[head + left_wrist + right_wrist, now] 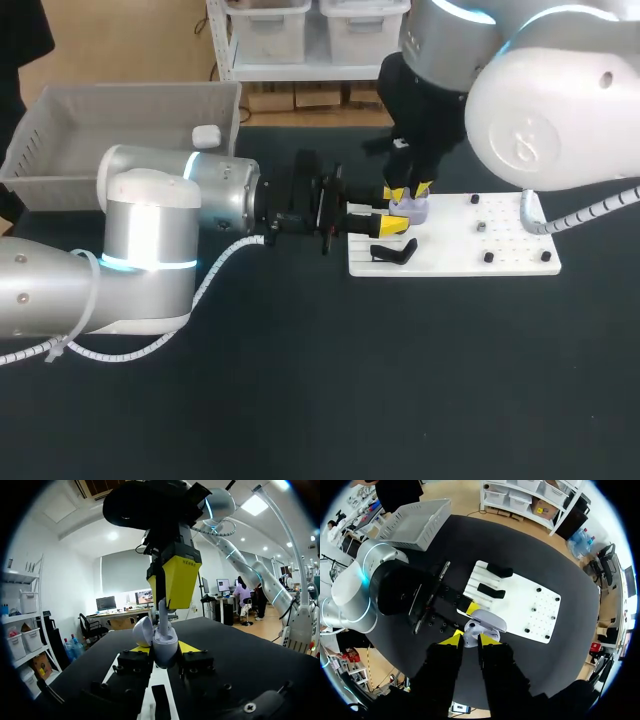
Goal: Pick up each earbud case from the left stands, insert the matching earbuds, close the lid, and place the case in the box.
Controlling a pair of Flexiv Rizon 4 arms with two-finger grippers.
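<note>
Earbud case (410,209): sat clamped from two sides in the left tool (397,219), just right of centre in the head view, over the left part of the white board (500,255). From the left wrist, showed upright between that tool's yellow tips (164,649), lid hinged back to one side, cavity facing up (164,642).

Met from directly above by the right tool (410,190). Pointed straight down, fingers drawn in on what looked like a white earbud (162,620), stem touching the mouth of the case. From the right wrist, lay just ahead of and under the right tool (470,640), with the open lid tipped back beyond it (490,621).

Judged the target to lie straight below the right tool, along its own finger axis, with no sideways offset readable. Judged the coming move a short vertical press, with the left tool as the steady holder.

Farther out on the bench (300,400): black stands (393,252) at the board's left end. At upper left of the head view, an empty grey box (60,110), nearer the left arm.
</note>
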